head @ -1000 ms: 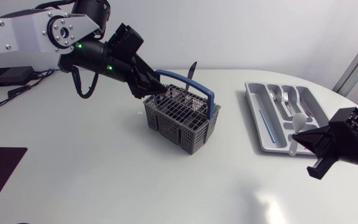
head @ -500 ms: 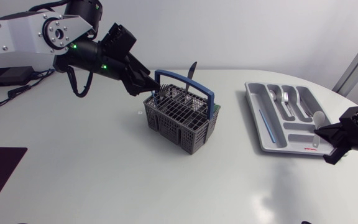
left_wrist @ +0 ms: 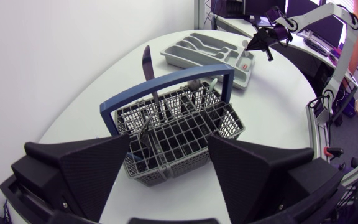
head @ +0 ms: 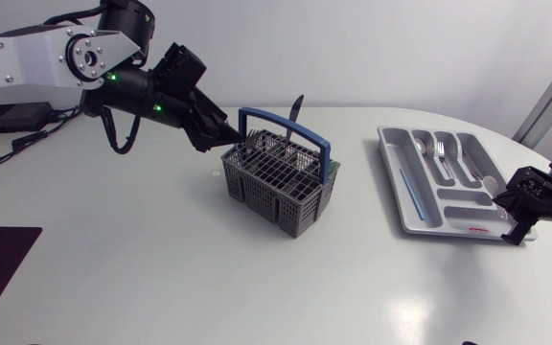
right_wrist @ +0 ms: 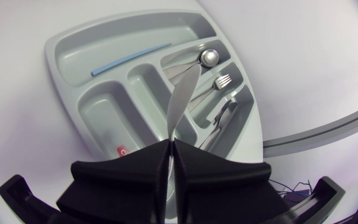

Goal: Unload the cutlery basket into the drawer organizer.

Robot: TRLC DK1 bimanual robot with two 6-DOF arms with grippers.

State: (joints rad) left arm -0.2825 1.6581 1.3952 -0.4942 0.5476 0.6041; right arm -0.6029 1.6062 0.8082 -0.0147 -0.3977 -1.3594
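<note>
the cutlery basket [head: 281, 182] stands mid-surface [head: 161, 268], its blue handle [left_wrist: 166, 84] upright and a dark knife [left_wrist: 146, 62] sticking up from its far side. the left tool [left_wrist: 169, 146] hangs at the basket's near end with its fingers spread wide, gripping nothing. well apart, the grey drawer organizer [right_wrist: 104, 115] holds a fork [right_wrist: 222, 81], a spoon [right_wrist: 209, 57] and a thin blue stick [right_wrist: 129, 59]. the right tool [right_wrist: 170, 146] is pinched closed on the neck of a silver spoon [right_wrist: 180, 102] above the organizer's compartments.
</note>
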